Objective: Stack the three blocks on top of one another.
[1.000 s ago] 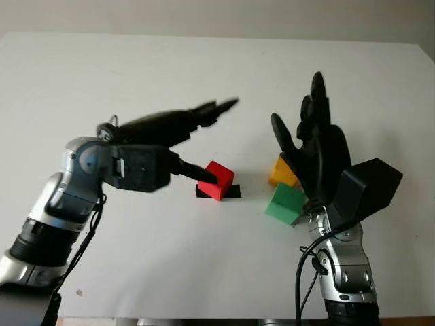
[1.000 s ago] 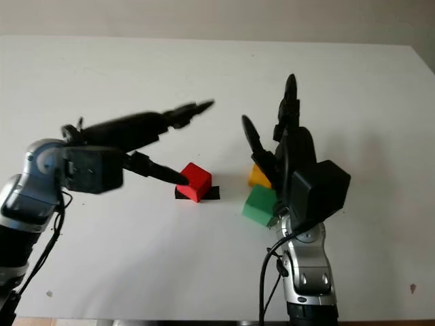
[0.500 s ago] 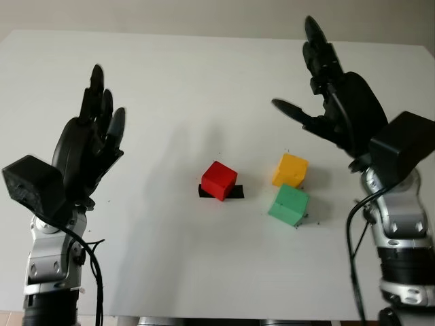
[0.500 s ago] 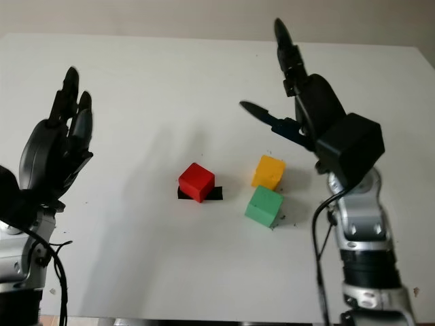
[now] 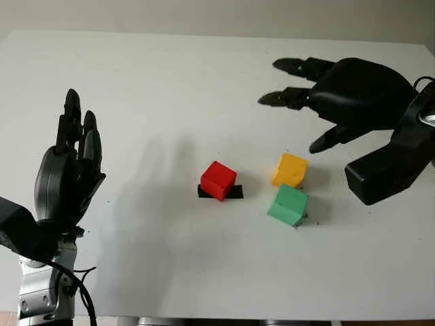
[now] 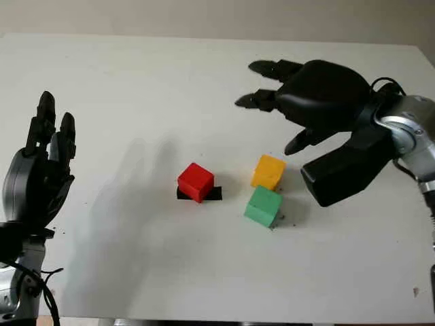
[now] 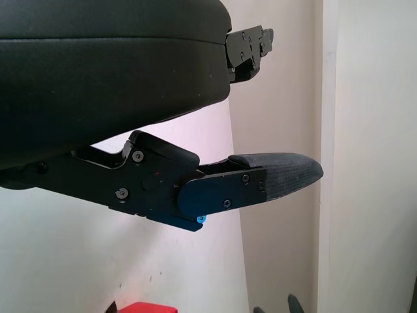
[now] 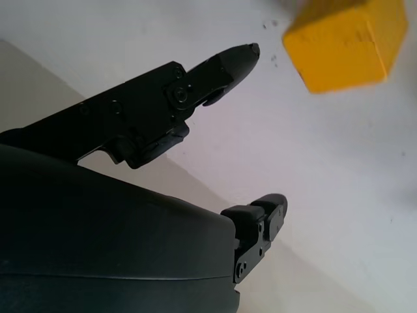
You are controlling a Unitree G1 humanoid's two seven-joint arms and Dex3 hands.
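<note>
The right hand (image 5: 346, 92), released and holding nothing, hovers just beyond the yellow block (image 5: 290, 170), probably nearest it; the left hand (image 5: 68, 173), also released, is well apart.

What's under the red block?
A black patch on the table sticks out from beneath the red block at both sides. The part beneath the block is covered, so its full shape can't be seen.

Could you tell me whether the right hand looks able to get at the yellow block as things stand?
Probably yes: the right hand is open above and beyond the yellow block, nothing lies between them, and the green block sits on its near side.
</note>
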